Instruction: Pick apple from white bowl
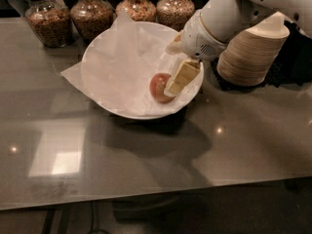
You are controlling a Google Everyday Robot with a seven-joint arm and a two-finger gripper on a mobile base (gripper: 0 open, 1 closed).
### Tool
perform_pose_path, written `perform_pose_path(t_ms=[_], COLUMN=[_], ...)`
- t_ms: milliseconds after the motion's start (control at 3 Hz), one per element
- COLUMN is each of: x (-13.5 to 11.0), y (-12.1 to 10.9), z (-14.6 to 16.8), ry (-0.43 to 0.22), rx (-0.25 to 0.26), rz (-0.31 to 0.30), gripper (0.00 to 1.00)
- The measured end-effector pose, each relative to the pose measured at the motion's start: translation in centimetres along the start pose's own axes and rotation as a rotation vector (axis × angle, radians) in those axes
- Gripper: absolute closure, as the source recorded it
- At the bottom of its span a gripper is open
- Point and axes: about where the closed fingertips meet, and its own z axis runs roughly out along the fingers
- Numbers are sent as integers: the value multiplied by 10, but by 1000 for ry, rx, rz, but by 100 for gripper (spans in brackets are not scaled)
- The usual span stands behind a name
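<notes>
The apple (158, 87), red with yellowish patches, lies in the right part of the white bowl (105, 57), which is lined with crinkled white paper. My gripper (173, 86) reaches down into the bowl from the upper right, on the end of the white arm (219, 23). Its cream tip is right against the apple's right side and covers that edge of the apple.
Several glass jars of grains (46, 16) stand in a row behind the bowl. A tall stack of beige paper bowls (253, 52) stands to the right, close behind the arm. The bowl rests on a grey glossy counter (146, 169) whose front edge runs along the bottom.
</notes>
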Motion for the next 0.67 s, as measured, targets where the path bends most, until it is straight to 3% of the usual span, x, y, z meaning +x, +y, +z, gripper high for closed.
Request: perform_pose_path(t_ms=[667], x=[8], y=[-2], z=[30], ry=[-3], rx=[-44], rz=[27], gripper=[26])
